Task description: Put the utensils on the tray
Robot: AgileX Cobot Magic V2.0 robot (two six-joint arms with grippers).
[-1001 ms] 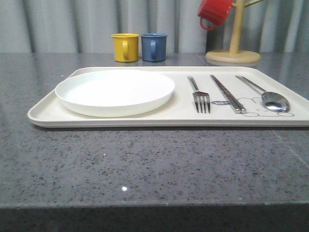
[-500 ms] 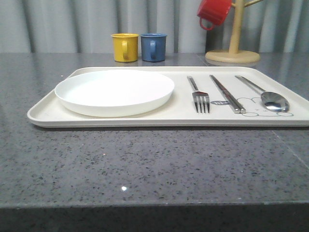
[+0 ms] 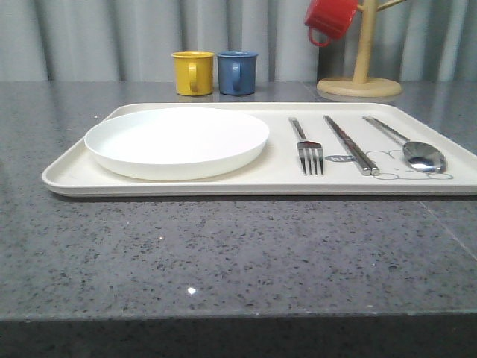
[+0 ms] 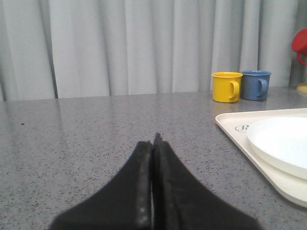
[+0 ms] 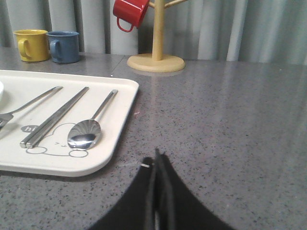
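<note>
The cream-white tray (image 3: 186,186) lies across the grey table. On its right half rest a silver fork (image 3: 307,145), a pair of chopsticks (image 3: 349,144) and a spoon (image 3: 414,149), side by side. The spoon (image 5: 86,132), chopsticks (image 5: 55,117) and tray corner (image 5: 103,163) also show in the right wrist view. My right gripper (image 5: 157,155) is shut and empty, low over bare table just right of the tray. My left gripper (image 4: 153,141) is shut and empty over bare table left of the tray (image 4: 240,128).
A round white plate (image 3: 177,140) fills the tray's left half. A yellow mug (image 3: 194,72) and a blue mug (image 3: 238,71) stand behind the tray. At the back right is a wooden mug tree (image 3: 360,78) with a red mug (image 3: 330,19) hanging on it.
</note>
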